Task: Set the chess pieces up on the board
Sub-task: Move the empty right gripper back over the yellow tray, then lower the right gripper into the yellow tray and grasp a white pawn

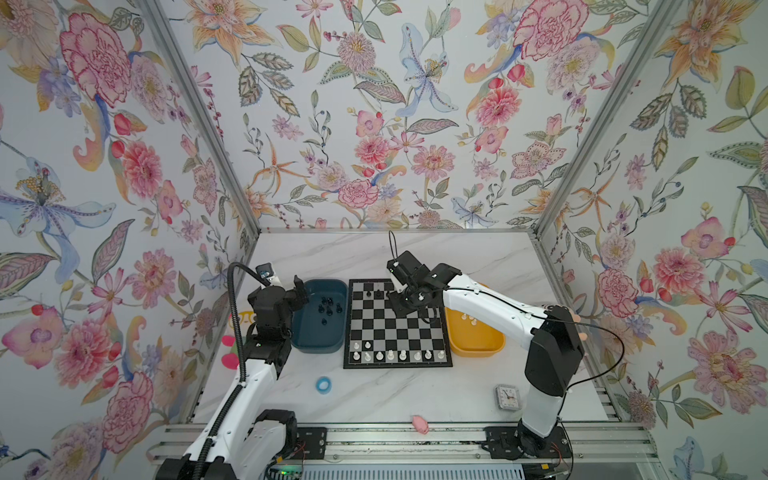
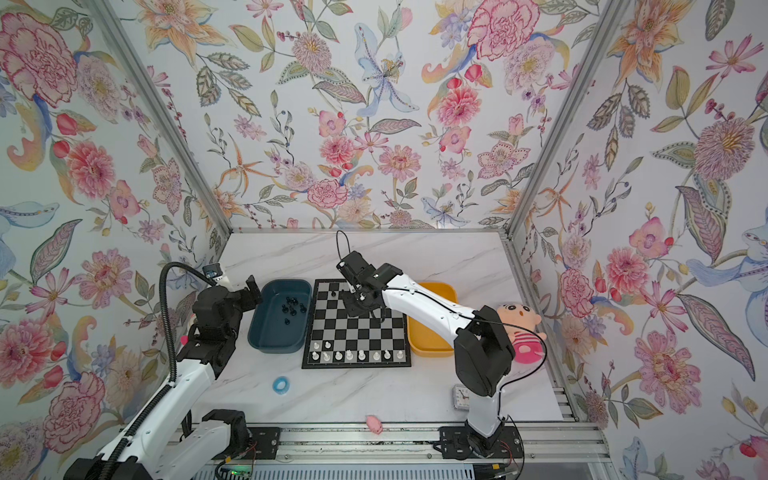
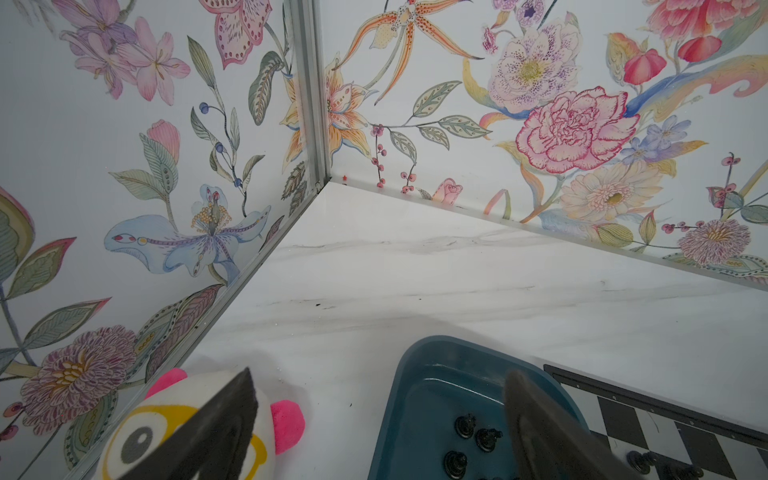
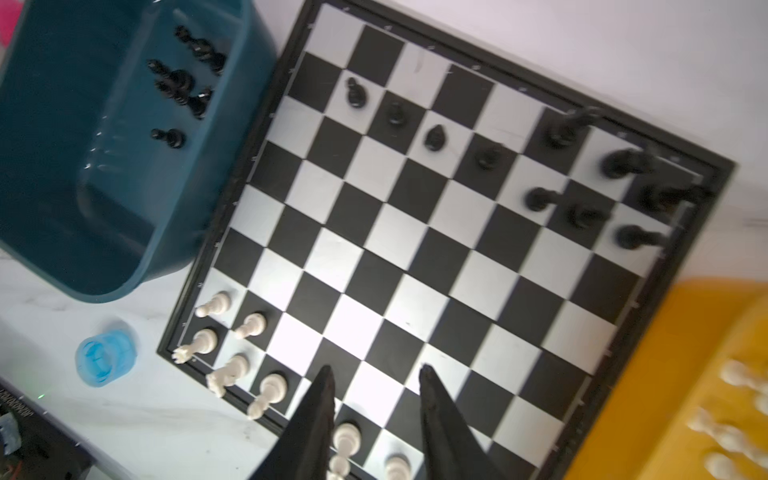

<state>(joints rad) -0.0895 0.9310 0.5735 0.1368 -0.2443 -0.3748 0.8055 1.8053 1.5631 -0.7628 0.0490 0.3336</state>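
Right pincer (image 4: 375, 370) parted above board (image 4: 415, 249); top views: arm (image 1: 490, 305) hides most black pieces (image 4: 487, 156).

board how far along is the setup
Partway. The white back row is filled, and several black pieces stand on the board. The right gripper hovers open and empty. Loose black pieces wait in the teal bin, white pieces in the yellow bin.

Bright, even light on my worktop (image 1: 374, 399); shadows soft. My right wrist view is smeared with blur, with white glare on the board (image 4: 436, 249) by my jaws. In the left wrist view my jaws loom dark, unfocused. Both top views stretch the walls (image 1: 83, 166) at the edges.
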